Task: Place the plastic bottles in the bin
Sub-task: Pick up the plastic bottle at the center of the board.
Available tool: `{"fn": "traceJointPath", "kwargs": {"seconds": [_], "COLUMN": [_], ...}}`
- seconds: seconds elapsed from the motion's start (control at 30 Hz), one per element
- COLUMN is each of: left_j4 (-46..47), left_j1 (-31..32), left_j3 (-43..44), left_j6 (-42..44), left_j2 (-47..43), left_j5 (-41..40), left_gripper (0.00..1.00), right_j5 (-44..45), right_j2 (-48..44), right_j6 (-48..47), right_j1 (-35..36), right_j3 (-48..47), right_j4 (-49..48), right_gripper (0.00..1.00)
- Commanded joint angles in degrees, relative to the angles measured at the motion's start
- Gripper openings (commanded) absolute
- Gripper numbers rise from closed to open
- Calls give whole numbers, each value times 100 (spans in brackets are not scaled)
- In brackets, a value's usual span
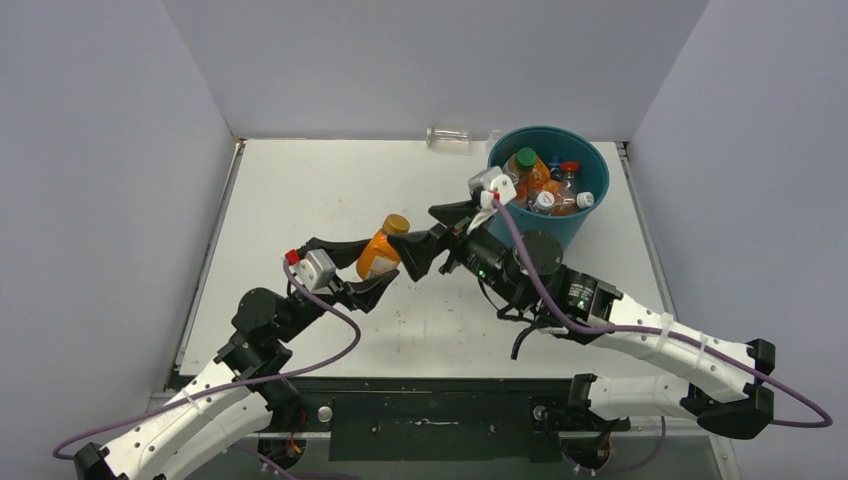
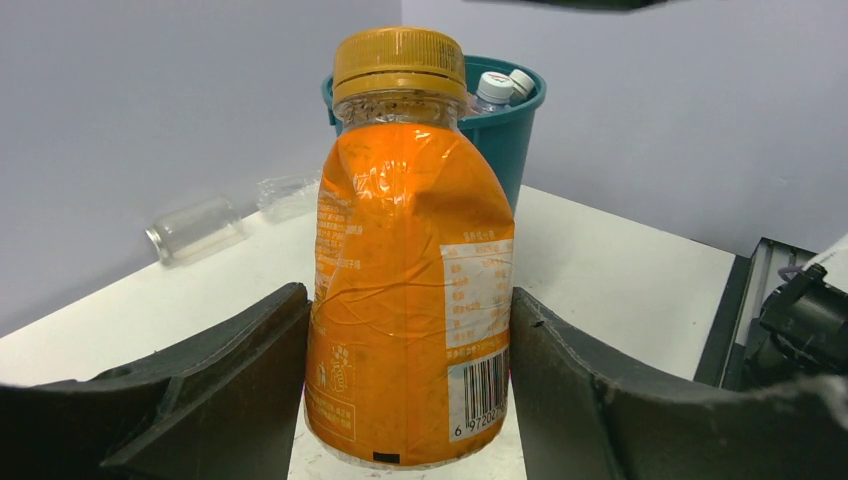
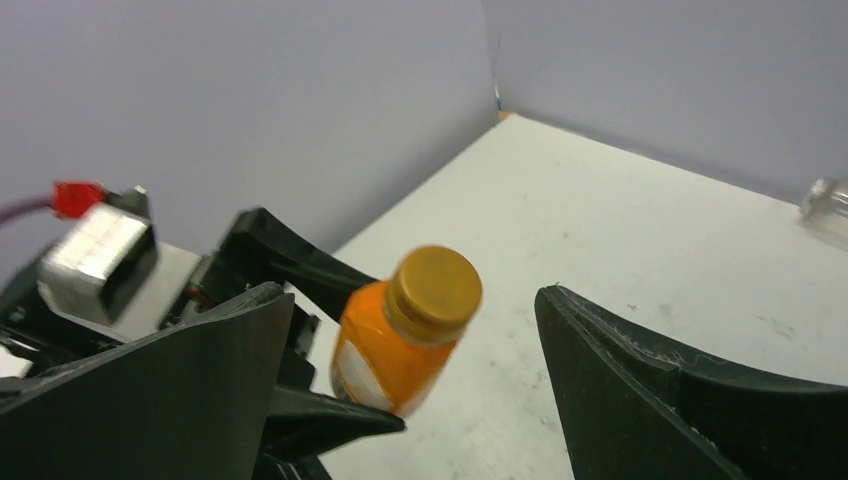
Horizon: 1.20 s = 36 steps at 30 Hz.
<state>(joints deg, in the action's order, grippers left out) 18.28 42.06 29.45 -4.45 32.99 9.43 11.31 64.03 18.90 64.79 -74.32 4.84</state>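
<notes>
The left arm's fingers (image 2: 230, 390) clamp the orange bottle (image 1: 379, 256) by its body, over the surface (image 1: 300, 190), left of the teal bin (image 1: 603, 170). Its long axis tilts cap-first toward the right arm's fingers (image 3: 640, 400), spread wide around the cap, not touching

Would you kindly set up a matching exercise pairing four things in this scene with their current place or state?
Things:
1. orange bottle
2. clear bottle
3. bin
4. right gripper

Places or states:
A. open, fingers either side of a yellow cap
B. lying on the table by the back wall
C. holds several bottles
D. clamped in the left gripper

Pairs: 1-D, 2-B, 3-C, 4-A
</notes>
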Motion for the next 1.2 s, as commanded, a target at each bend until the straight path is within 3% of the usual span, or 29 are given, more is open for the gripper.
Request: {"fn": "traceJointPath", "kwargs": {"seconds": [0.0, 0.37, 0.53, 0.87, 1.0, 1.07, 1.1, 1.17], "left_j4": [713, 703, 729, 787, 796, 784, 778, 773], "left_j1": [320, 620, 628, 679, 726, 736, 738, 742], "left_j3": [-283, -344, -352, -391, -396, -405, -405, -405], "left_j6": [223, 374, 379, 417, 416, 416, 417, 415], "left_j2": [-284, -458, -482, -459, -453, -467, -476, -502], "left_j5": [-344, -484, -389, -15, 52, 20, -19, -43], "left_gripper": [28, 28, 28, 28, 30, 31, 31, 30], "right_j5": [1047, 694, 220, -837, -1338, -1536, -1618, -1635], "right_j2": [-681, -172, 57, 155, 278, 364, 415, 483], "right_j6": [-670, 179, 534, 1537, 1796, 1821, 1806, 1788], "right_j1": [233, 244, 235, -364, -524, -529, -534, -522], "right_j3": [902, 846, 743, 1150, 1187, 1104, 1020, 859], "right_j4": [-1222, -958, -955, -1577, -1797, -1743, -1635, -1372], "right_gripper": [95, 99, 91, 50, 24, 17, 19, 39]}}
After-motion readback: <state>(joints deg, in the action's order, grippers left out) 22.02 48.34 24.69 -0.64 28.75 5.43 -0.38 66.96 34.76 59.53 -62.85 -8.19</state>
